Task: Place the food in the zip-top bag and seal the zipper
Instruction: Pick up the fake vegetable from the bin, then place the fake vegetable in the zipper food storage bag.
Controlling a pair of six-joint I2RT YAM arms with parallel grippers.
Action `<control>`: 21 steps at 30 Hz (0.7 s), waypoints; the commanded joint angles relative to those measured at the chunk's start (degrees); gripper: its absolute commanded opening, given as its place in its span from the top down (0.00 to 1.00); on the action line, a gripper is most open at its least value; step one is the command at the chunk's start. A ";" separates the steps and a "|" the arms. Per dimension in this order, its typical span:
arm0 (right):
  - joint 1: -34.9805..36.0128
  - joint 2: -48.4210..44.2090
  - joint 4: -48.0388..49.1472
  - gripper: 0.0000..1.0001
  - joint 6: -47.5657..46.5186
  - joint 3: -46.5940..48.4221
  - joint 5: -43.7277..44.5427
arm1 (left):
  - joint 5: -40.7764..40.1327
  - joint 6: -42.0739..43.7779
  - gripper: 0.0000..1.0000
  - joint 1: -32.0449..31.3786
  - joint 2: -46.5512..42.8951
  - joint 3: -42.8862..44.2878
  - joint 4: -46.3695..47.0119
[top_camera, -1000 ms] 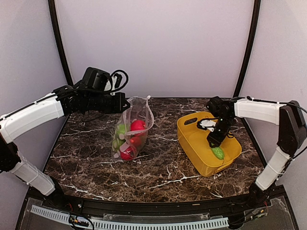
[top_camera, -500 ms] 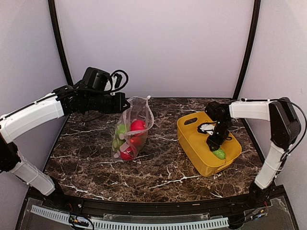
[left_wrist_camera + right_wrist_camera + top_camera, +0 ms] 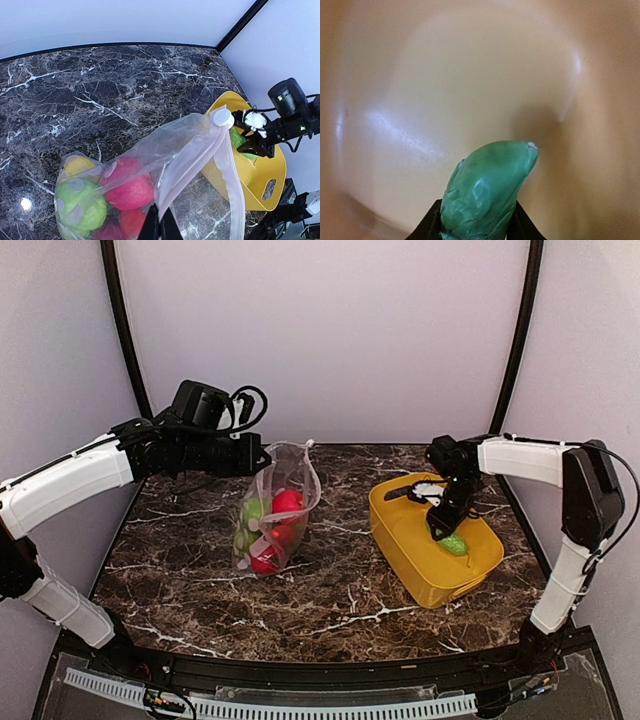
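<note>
Right claw: clamped on green food inside tub; left claw: pinched shut on bag edge.

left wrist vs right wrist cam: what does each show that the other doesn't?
Only left wrist: the zip-top bag pinched by the left gripper, red, green and yellow food inside it, the pinkish zipper, and the marble table.
Only right wrist: a close-up of the green piece, with its wrinkled surface and pale tip.
Both: that green piece, gripped by the right gripper, and the yellow tub behind it.
</note>
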 commanded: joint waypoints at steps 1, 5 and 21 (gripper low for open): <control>-0.17 -4.19 -4.37 0.69 0.08 10.35 -8.67 | -0.44 0.33 0.99 0.07 -1.27 0.62 -1.63; -0.04 -5.58 -5.80 0.68 -0.14 21.62 -21.95 | -0.46 0.32 0.99 0.07 -1.00 1.23 -2.00; 9.10 -0.71 16.37 0.67 16.16 37.98 -58.89 | -1.02 0.28 0.99 0.07 -0.37 3.16 -3.87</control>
